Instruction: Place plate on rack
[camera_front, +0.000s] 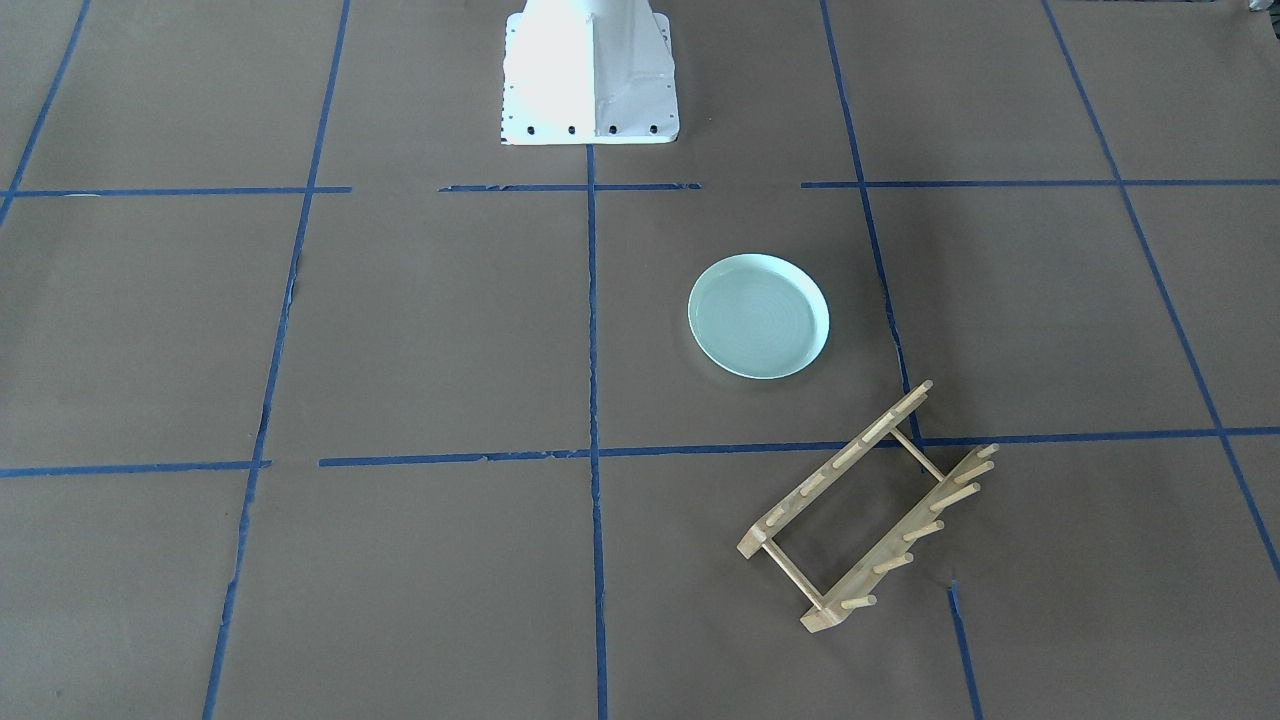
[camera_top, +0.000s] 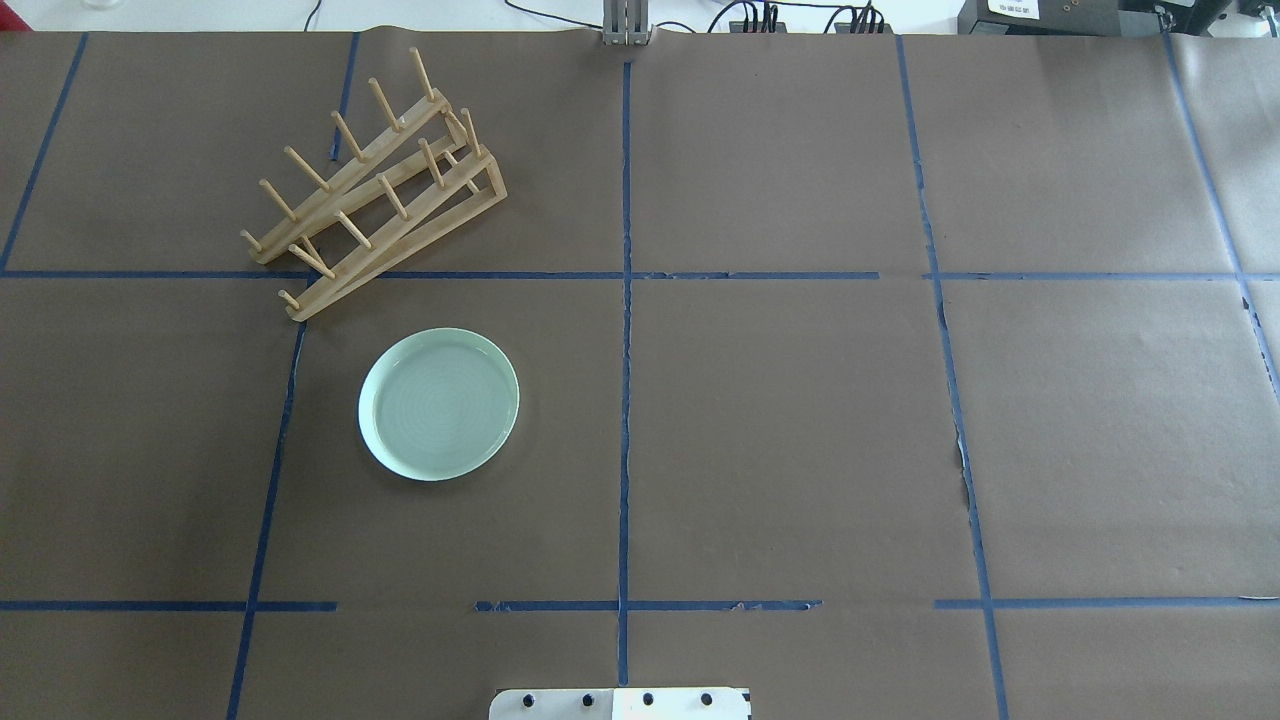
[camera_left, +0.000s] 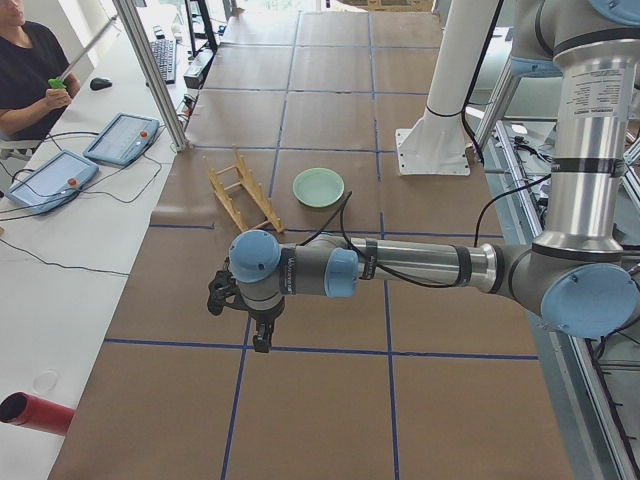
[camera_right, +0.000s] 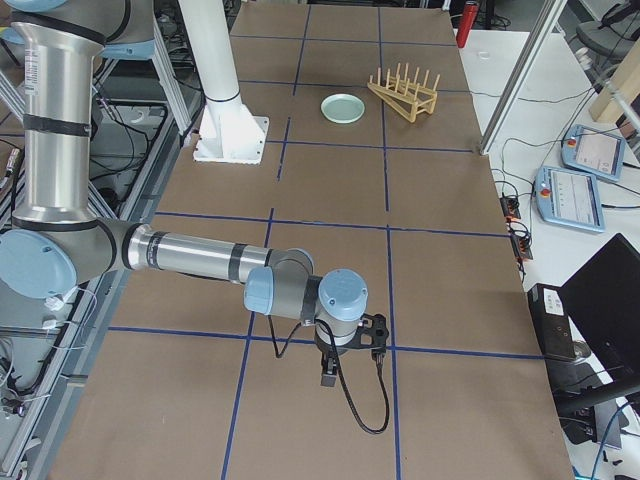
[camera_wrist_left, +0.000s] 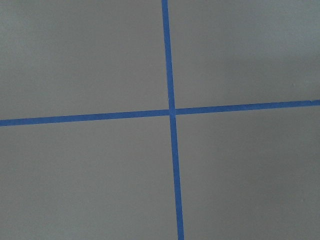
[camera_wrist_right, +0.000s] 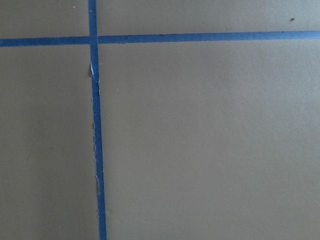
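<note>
- The left hand (camera_left: 262, 342) hangs from the level left arm (camera_left: 400, 265) and points down over the bench (camera_top: 800, 420), well apart from both task things. It shows only in the left side view, small, dark and side-on, so I cannot tell whether its fingers are apart or together.
- Its wrist camera takes in only brown bench and a cross of blue tape (camera_wrist_left: 170, 111).
- The rack (camera_top: 340, 285) stands on the far left part of the bench, angled across a tape line, with its pegs up. From overhead the two rails overlap, so the cross dowels are hard to pick out.
- The plate (camera_top: 438, 404) lies flat on the bench just on the robot's side of the rack. It is near the rack's lower end but apart from it, with nothing touching it.
- The white mounting base (camera_top: 620, 703) sits at the middle, cut off by the bottom edge of the overhead view.
- The right hand (camera_right: 328, 378) hangs downward from the right arm (camera_right: 190, 255) above a tape crossing at the bench's right end, far from the plate and rack. It shows only in the right side view, with a black cable looping below it. Whether it is spread or closed cannot be told.
- Its wrist camera likewise shows only bench and tape.
</note>
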